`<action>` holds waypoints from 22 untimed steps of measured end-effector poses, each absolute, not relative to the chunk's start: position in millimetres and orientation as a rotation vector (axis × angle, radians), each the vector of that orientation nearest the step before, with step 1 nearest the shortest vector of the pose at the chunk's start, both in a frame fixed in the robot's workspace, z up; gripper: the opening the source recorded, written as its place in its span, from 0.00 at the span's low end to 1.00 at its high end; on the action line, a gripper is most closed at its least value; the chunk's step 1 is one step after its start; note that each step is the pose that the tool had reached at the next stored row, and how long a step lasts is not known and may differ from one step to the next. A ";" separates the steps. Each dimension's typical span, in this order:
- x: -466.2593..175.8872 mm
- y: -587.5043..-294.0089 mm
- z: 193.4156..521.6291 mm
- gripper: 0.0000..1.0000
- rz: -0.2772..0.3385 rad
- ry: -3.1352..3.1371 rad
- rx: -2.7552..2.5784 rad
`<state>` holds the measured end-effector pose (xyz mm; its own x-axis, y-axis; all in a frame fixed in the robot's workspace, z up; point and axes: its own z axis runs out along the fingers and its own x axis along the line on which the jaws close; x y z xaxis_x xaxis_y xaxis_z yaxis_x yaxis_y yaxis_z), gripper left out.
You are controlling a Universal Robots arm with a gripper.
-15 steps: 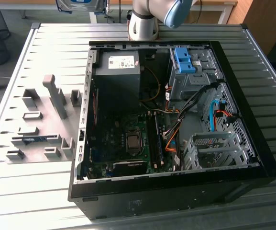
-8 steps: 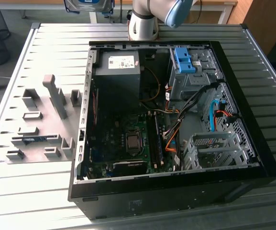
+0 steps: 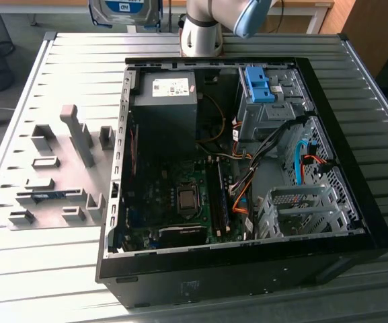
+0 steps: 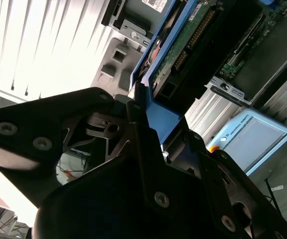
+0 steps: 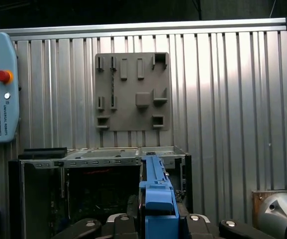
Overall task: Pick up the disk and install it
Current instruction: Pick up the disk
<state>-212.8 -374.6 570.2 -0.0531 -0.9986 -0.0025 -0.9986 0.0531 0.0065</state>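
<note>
At lower centre of first wrist view, holds disk (image 5: 157,196) edge-on with gripper (image 5: 156,221) clamped on its blue carrier; pickup done, not yet seated in computer case (image 5: 98,158).

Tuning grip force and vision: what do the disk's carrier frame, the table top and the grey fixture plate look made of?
Carrier frame of the disk, held in the end effector: blue plastic by its look, matte, uniform colour, moulded edges. Table top: probably aluminium, ribbed slats with bright metallic glare. Fixture plate: matte flat grey, likely plastic, though painted metal is possible.
</note>
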 end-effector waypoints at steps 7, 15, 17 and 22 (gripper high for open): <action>-211.2 -391.9 569.7 0.37 -0.010 -2.278 2.160; -202.6 -396.6 569.6 0.37 -0.010 -2.278 2.160; -199.1 -396.6 569.6 0.37 -0.010 -2.278 2.160; -190.9 -396.6 569.6 0.37 -0.010 -2.278 2.160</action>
<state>-190.9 -396.6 569.6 -0.0531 -0.9986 -0.0024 -0.9986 0.0531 0.0066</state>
